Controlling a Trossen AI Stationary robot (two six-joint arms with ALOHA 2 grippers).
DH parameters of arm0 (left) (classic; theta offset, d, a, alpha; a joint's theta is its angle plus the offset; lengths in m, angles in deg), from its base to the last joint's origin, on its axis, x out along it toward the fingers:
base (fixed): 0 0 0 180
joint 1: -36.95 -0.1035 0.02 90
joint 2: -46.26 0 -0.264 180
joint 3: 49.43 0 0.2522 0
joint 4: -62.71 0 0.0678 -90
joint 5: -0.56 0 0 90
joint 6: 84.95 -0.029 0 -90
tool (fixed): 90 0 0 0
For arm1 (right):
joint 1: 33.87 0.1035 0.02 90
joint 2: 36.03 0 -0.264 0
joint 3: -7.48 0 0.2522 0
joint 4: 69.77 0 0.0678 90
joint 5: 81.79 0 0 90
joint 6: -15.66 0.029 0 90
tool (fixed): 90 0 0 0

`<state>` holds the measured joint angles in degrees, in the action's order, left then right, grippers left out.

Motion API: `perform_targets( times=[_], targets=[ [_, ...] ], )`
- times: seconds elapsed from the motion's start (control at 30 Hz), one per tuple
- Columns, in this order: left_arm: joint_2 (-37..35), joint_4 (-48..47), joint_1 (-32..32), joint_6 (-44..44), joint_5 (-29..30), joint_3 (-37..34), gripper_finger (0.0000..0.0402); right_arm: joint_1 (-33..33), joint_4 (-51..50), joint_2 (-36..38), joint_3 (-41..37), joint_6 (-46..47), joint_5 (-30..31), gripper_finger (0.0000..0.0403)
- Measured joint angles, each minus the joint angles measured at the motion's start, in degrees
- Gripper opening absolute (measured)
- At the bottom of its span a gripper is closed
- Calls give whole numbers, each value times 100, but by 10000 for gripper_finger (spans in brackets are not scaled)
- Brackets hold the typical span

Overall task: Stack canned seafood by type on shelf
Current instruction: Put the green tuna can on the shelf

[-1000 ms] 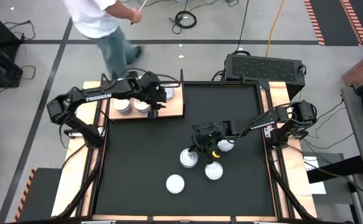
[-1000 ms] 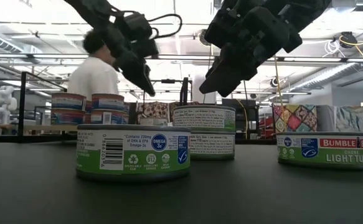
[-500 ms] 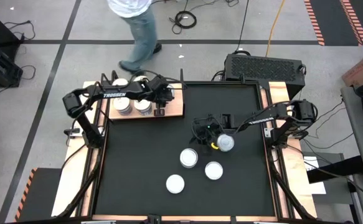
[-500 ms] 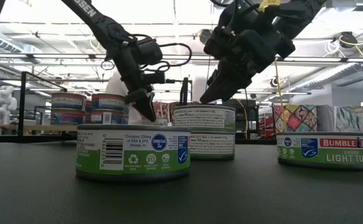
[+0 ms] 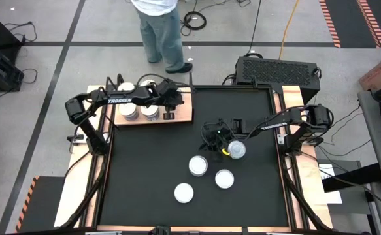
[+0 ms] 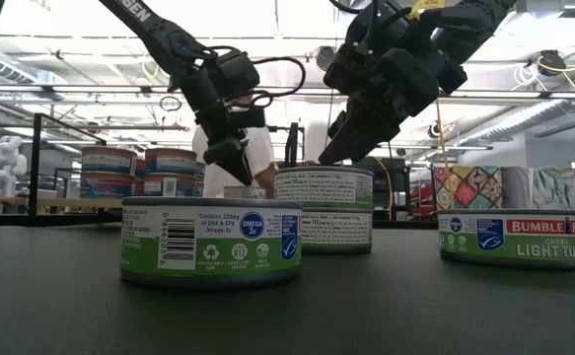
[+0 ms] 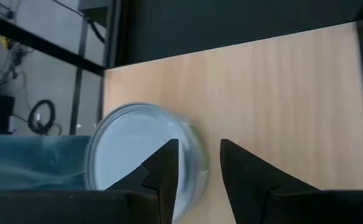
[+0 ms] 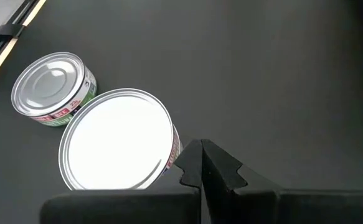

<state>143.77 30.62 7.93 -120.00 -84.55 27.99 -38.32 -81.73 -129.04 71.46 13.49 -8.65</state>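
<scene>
— Where are the tins?

— Several sit on the wooden shelf (image 5: 180, 112) at the far left corner of the bench (image 5: 151, 170). Five more lie out on the black top, well away from the shelf: two stacked tins (image 5: 236, 150), a middle tin (image 5: 198, 166), a near tin (image 5: 224, 178) and a front tin (image 5: 183, 192).

— And the arms?

— The left gripper (image 5: 168, 109) hangs over the shelf just beside a pale-topped tin (image 7: 141, 152), fingers (image 7: 165, 171) parted, nothing between them. The right gripper (image 5: 211, 145) is next to the stacked tins, fingers pressed together and empty.

— Anyone about?

— A person (image 5: 161, 26) stands beyond the shelf.
</scene>
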Motion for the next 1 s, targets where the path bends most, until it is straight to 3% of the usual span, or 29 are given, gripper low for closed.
perform_targets(
  times=[1.0],
  targets=[
    [337, 57, -85, 171, 377, 20, 120, 7, -4, 0, 0, 98, -4, 0]
  ],
)
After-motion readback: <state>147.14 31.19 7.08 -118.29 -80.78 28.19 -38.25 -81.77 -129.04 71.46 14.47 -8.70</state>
